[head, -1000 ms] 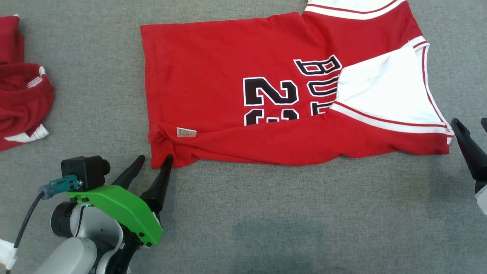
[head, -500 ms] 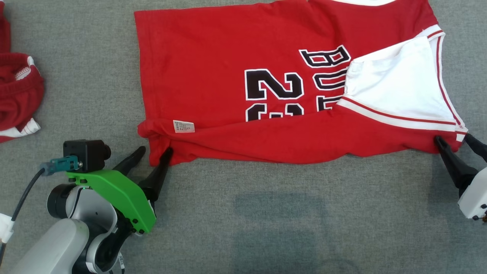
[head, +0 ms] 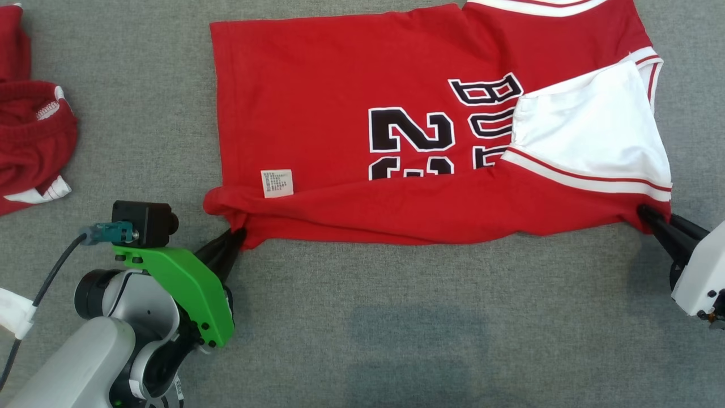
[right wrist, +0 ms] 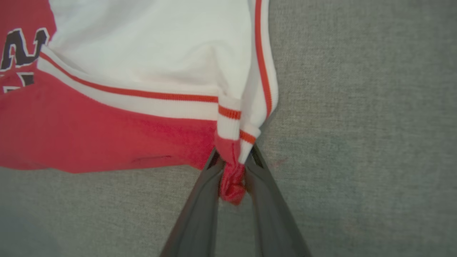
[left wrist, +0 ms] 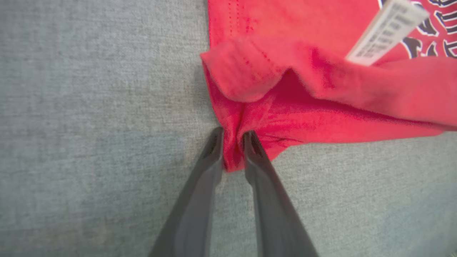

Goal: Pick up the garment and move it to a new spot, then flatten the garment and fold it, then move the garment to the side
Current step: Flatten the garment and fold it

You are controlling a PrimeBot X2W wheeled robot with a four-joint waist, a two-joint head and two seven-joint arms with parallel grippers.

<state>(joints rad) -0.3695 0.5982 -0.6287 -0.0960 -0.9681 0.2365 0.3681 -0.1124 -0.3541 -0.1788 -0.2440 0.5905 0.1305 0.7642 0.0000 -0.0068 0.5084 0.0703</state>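
Note:
The garment [head: 351, 73] is a red jersey with black numbers and white trim, spread across the grey surface with its near edge folded over. My left gripper [head: 235, 237] is shut on its near left corner; in the left wrist view the red cloth [left wrist: 271, 107] is pinched in my left gripper [left wrist: 232, 137]. My right gripper [head: 651, 218] is shut on the near right corner. The right wrist view shows a bunched red and white corner [right wrist: 234, 178] squeezed between the two dark fingers of my right gripper [right wrist: 232, 157].
Another red garment [head: 31, 147] with white trim lies bunched at the left edge. A white care label [head: 276, 183] sticks out near the jersey's left corner. Grey fabric surface [head: 396, 317] stretches in front of the jersey.
Both grippers have shut on the jersey's near corners; they stood open a second ago. The right gripper moved in from the right edge to the corner. The near left corner has bunched up.

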